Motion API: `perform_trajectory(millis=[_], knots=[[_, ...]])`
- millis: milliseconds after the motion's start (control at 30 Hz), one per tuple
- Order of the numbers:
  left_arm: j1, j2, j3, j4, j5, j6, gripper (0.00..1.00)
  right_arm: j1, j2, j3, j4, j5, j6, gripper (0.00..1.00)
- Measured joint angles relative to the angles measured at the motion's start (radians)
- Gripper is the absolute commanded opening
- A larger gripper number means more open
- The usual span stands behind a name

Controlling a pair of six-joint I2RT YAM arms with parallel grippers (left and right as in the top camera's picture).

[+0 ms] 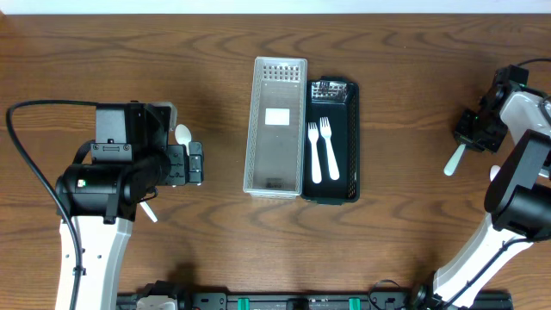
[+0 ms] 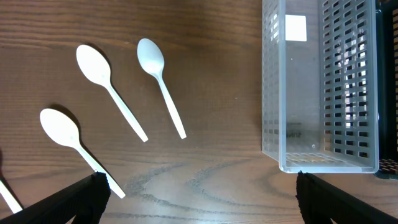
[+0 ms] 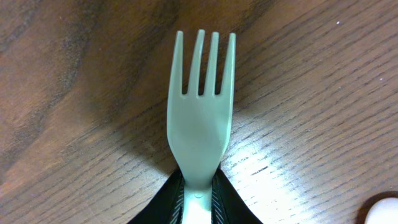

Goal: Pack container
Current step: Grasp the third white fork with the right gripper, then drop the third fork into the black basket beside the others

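Note:
A clear perforated container (image 1: 275,125) lies at the table's centre, with a black tray (image 1: 353,146) touching its right side. Two white forks (image 1: 322,151) lie in the tray. My left gripper (image 1: 194,162) is open and empty, left of the container. In the left wrist view its fingers (image 2: 199,199) spread wide over bare wood. Three white spoons (image 2: 93,65) lie to the left there, and the container (image 2: 323,87) is at the right. My right gripper (image 1: 472,133) at the far right is shut on a white fork (image 3: 200,112), tines pointing away, just above the table.
The left arm covers most of the spoons in the overhead view; one spoon bowl (image 1: 182,133) shows beside it. A small white object (image 3: 382,208) lies near the right gripper. The black tray has a perforated wall at its far end (image 1: 331,90).

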State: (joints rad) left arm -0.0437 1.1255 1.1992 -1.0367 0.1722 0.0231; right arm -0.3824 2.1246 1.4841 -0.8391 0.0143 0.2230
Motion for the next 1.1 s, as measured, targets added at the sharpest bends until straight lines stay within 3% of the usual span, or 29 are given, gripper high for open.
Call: perform_trajectory(millis=[333, 733, 900, 1100], knots=[[0.0, 0.0, 0.0, 0.0, 0.0, 0.0, 0.98, 0.0, -0.001, 0.0, 0.0, 0.0, 0.0, 0.01], [0.0, 0.0, 0.0, 0.0, 0.0, 0.0, 0.98, 0.008, -0.007, 0.0, -0.017, -0.046, 0.0, 0.01], [0.0, 0.0, 0.0, 0.0, 0.0, 0.0, 0.98, 0.086, -0.048, 0.005, -0.067, -0.093, -0.004, 0.01], [0.0, 0.0, 0.0, 0.0, 0.0, 0.0, 0.98, 0.288, -0.253, 0.125, -0.117, -0.114, -0.012, 0.01]])
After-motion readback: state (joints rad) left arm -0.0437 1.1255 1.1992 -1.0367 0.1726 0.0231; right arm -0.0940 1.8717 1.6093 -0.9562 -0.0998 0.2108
